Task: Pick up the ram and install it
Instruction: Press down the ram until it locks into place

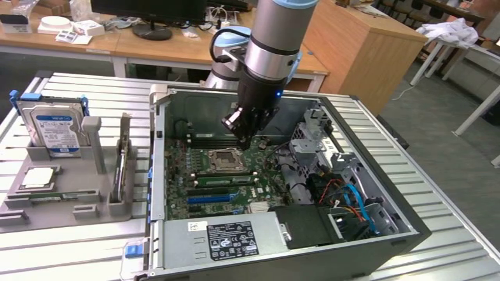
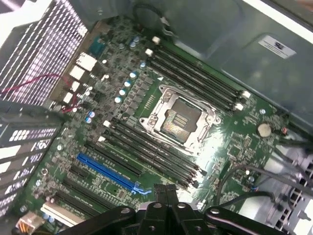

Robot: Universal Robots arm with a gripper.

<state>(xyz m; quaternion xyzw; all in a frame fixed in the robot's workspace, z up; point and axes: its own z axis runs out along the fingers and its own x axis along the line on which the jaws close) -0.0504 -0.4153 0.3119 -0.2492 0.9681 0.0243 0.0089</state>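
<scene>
The gripper (image 1: 245, 142), pinched shut on nothing I can see, hovers above the socket (image 1: 222, 157), and the ram (image 1: 222, 180) seems to sit in a slot beside it, so installing looks near done, and any next move calls for a straight, clean lift.

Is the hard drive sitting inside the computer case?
No, the hard drive stands upright in the grey holder beside the case.

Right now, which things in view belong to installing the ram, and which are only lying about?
For the job: ram, a green stick in the motherboard; memory slots; end effector, shut above the board.

Lying about: hard drive; grey tray; power supply; white cloth.
</scene>
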